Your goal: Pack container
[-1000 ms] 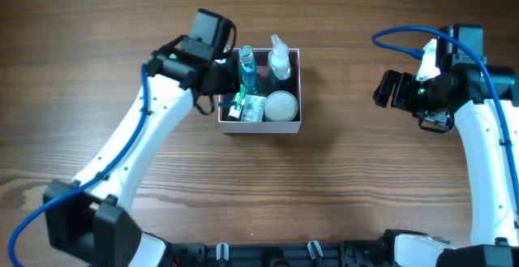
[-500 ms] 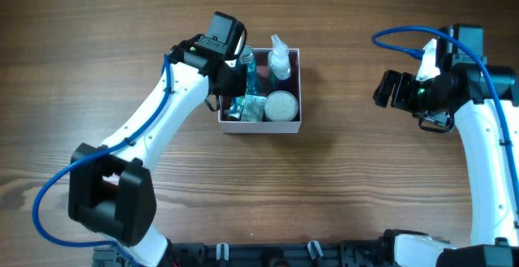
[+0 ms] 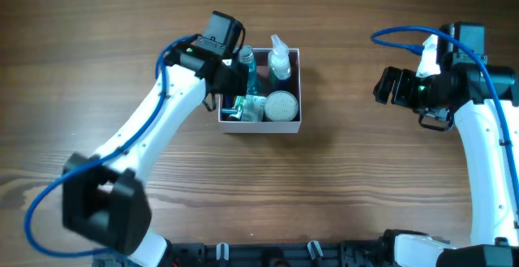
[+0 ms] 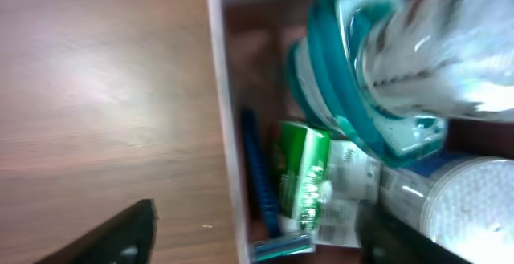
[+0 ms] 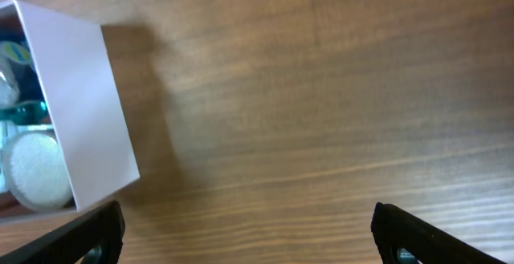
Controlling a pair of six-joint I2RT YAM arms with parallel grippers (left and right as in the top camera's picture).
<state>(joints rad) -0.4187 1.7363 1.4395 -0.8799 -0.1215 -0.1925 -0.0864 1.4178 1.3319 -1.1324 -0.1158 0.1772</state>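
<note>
Left hand (image 3: 231, 88): fingers spread wide, gripping nothing; it hangs over the left side of the container.
Right hand (image 3: 385, 88): fingers apart, holding nothing, over the bench (image 3: 365, 186).
Container (image 3: 261, 127): square white-walled box with a dusty-pink inside; directly beneath the left hand, with its left wall running between that hand's fingers in the wrist view; well apart from the right hand.
Teal bottle (image 3: 246, 68): inside the container, close under the left hand.
Clear spray bottle (image 3: 280, 56): inside, beyond the teal bottle from the left hand.
Round white-lidded jar (image 3: 281, 105): inside, on the side towards the right hand.
Green-and-white packet (image 4: 301, 176): inside, just beside the left wall, between the left fingers.
</note>
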